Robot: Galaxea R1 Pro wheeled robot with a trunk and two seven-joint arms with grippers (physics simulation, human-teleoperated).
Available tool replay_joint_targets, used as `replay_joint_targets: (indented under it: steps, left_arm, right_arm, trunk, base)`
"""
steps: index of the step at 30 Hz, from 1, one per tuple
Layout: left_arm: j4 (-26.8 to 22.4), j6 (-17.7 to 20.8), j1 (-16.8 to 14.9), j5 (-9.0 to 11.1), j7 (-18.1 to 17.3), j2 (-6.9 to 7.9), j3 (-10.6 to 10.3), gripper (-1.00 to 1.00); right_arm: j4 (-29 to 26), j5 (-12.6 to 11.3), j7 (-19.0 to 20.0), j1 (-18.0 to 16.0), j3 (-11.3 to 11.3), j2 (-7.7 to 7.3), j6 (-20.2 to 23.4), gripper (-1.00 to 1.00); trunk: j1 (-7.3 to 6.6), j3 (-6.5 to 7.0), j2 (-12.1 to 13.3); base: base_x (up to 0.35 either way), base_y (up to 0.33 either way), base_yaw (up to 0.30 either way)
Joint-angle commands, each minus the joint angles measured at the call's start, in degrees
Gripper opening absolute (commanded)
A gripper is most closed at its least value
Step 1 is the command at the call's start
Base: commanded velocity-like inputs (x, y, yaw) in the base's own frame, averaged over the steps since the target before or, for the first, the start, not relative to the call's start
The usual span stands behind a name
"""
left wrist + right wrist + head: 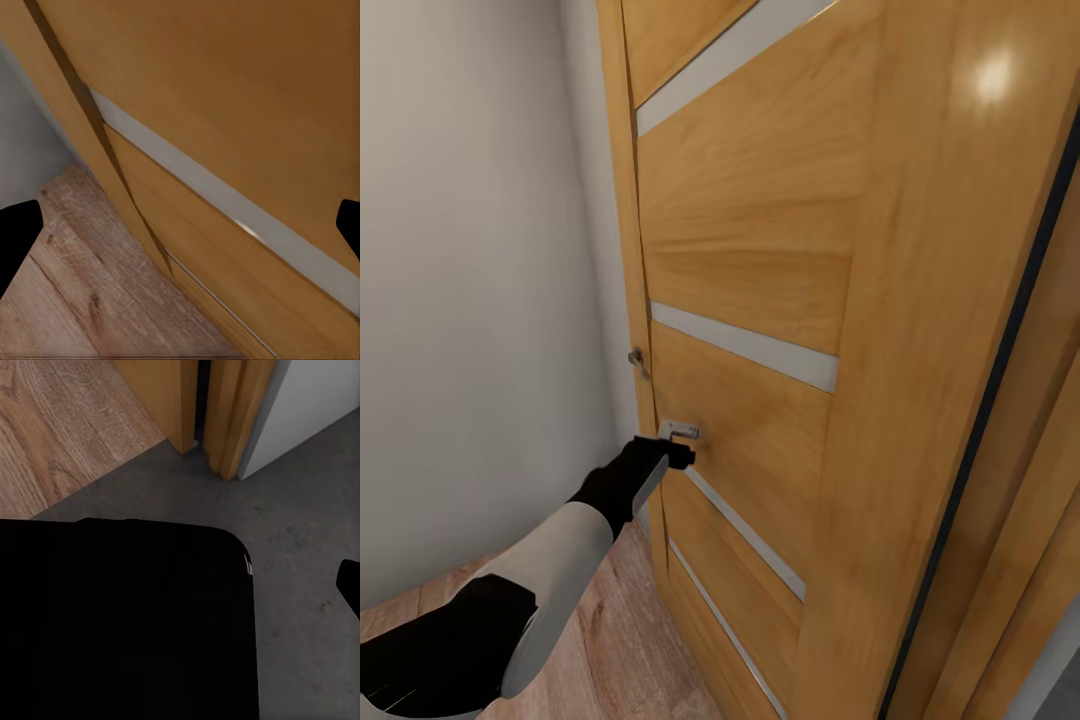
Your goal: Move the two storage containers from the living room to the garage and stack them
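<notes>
Head view: a wooden door [760,300] with pale inset strips takes the centre and right of the frame, a plain wall [470,300] the left. The left gripper [678,455], at lower centre, is pressed up to the door's face just below a small metal plate [680,430]; a small knob or latch [636,356] sits higher on the door's edge. Whether the fingers are spread or closed cannot be told from here. In the left wrist view two dark finger tips [19,240] stand at opposite edges of the frame, well apart, nothing between them, so the tool reads wide and empty. In the right wrist view a large black shape covers the lower left; beyond it, wood-plank flooring [60,427] at upper left meets grey concrete floor [300,547], with the foot of a door frame [217,420] at top centre. One dark fingertip shows at the right edge; the right tool's spread cannot be told. No storage containers appear in these frames; their whereabouts cannot be told. Risks, as I judge them: the left gripper slipping off the smooth panel while pushing; the forearm jamming between door edge and wall; the base catching the door frame at the threshold if the door swings too little.
</notes>
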Motion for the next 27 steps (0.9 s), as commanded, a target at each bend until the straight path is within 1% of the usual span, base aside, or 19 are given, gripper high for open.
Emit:
replay_joint_targets:
  steps: [1,6,12,15,27]
  left_arm:
    - [0.0,0.0,0.0,2.6,0.1,-0.86,-0.4,1.00]
    - [0.2,0.0,0.0,2.6,0.1,-0.86,-0.4,1.00]
    - [0.2,0.0,0.0,2.6,0.0,-0.86,-0.4,1.00]
    - [0.2,0.0,0.0,2.6,0.0,-0.86,-0.4,1.00]
    - [0.2,0.0,0.0,2.5,0.1,-0.86,-0.4,1.00]
  right_arm:
    - [0.1,0.2,0.0,0.0,-0.1,-0.01,-0.2,1.00]
    - [0.1,0.2,0.0,0.0,-0.1,-0.01,-0.2,1.00]
    - [0.1,0.2,0.0,0.0,-0.1,-0.01,-0.2,1.00]
    - [0.1,0.2,0.0,0.0,-0.1,-0.01,-0.2,1.00]
    - [0.1,0.2,0.0,0.0,-0.1,-0.01,-0.2,1.00]
  trunk:
    - [0.01,-0.06,0.0]
    - [0.01,-0.06,0.0]
    - [0.01,0.06,0.0]
    - [0.01,0.08,0.0]
    - [0.01,0.09,0.0]
  base:
    - [0.000,0.000,0.000]
    - [0.000,0.000,-0.013]
    - [0.000,0.000,-0.212]
    - [0.000,0.000,-0.123]
    - [0.000,0.000,-0.010]
